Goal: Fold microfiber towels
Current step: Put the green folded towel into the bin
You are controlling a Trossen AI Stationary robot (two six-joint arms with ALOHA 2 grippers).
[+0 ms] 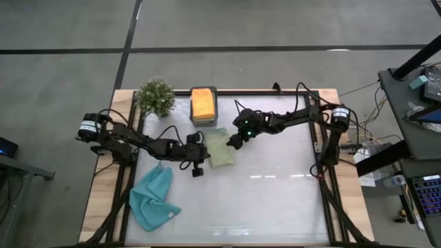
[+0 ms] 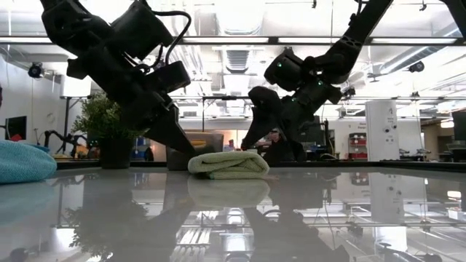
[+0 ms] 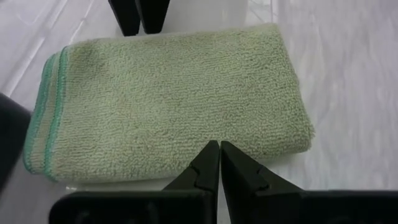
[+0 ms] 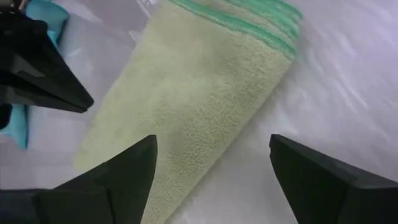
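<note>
On the counter (image 1: 275, 207), 1 folded green towel (image 1: 220, 147) lies freed; right gripper (image 1: 233, 142) fingers wide apart, left gripper (image 1: 198, 169) fingers closed, empty.

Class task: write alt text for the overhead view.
A folded green towel lies mid-table between the shut left hand and open right hand. A crumpled blue towel lies front left; an orange towel sits in a box.

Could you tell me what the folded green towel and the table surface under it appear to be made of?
Green towel: soft looped or napped cloth, likely microfiber or terry, matte; its fuzzy pile and a stitched brighter green edge show in the left wrist view. Table: a hard, smooth, glossy white sheet, perhaps acrylic or laminate; it mirrors the towel and ceiling lights.
</note>
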